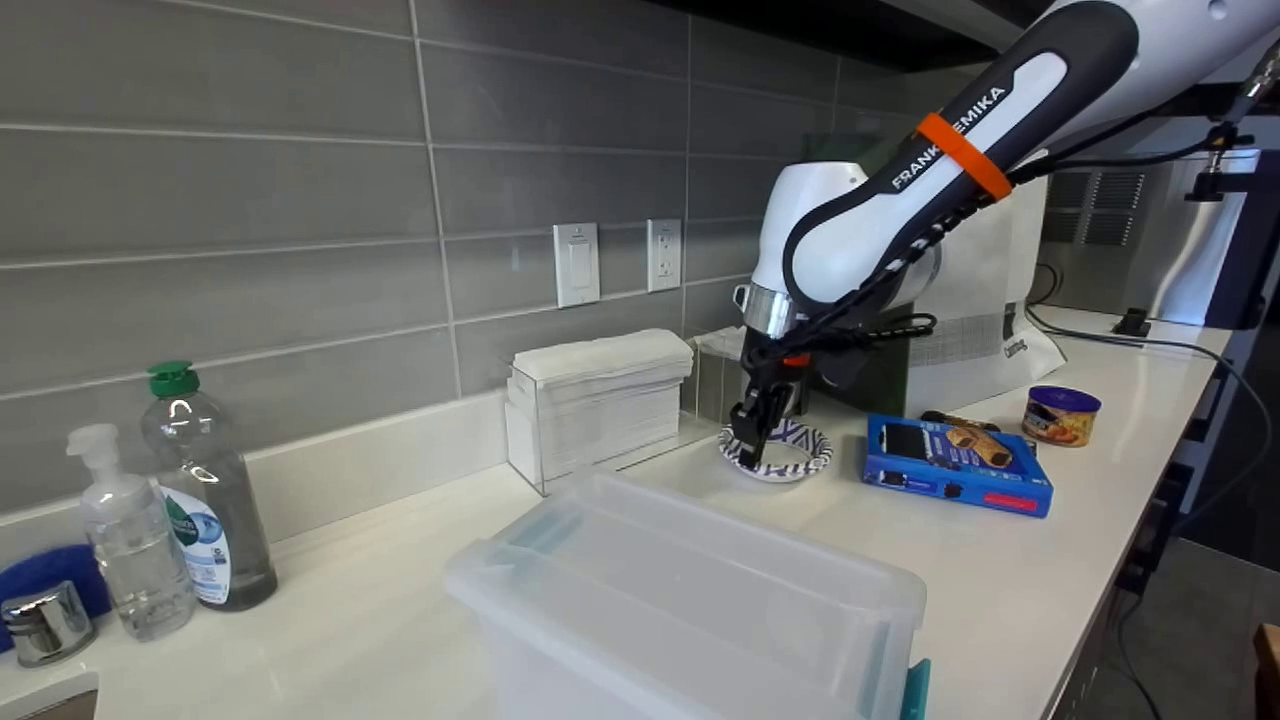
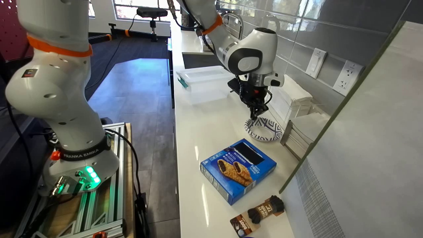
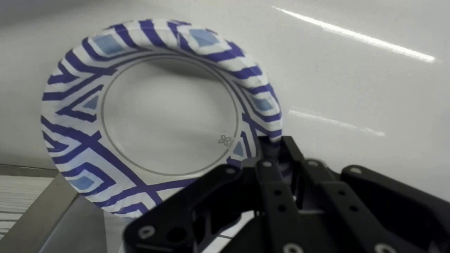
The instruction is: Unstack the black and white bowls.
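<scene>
Far left of my black two-finger claw (image 3: 276, 141), in an exterior view: clear plastic pump bottle (image 1: 135, 550), then clear plastic soap bottle with green cap (image 1: 208, 500). Just left of claw: stack of white paper napkins (image 1: 605, 410); lower left, translucent lidded plastic bin (image 1: 690, 580). I have the claw clenched on the rim of a shallow round white paper-looking bowl with dark geometric print (image 3: 168, 116); can't tell if others nest under it. Just right: flat blue cardboard snack box (image 1: 950, 465). Further right: round purple-lidded tub (image 1: 1062, 418).
</scene>
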`<state>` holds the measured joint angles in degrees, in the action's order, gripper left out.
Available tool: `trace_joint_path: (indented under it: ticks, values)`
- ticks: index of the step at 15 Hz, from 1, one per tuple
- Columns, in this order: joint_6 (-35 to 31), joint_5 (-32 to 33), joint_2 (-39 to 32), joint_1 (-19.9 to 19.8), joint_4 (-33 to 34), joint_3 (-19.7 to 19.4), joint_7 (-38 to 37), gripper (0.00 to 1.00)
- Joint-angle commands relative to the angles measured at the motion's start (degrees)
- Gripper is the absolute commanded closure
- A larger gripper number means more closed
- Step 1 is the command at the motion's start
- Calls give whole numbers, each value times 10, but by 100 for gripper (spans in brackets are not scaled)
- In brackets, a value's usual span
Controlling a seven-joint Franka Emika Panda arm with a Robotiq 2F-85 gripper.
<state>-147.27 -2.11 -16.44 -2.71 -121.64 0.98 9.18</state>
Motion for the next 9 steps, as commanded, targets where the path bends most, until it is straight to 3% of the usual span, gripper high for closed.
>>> trace_joint_path:
  ticks: [1,9]
  values:
    - [-2,-21,3,-9,-4,9,21,96]
    - [-7,-2,51,0,-46,3,8,98]
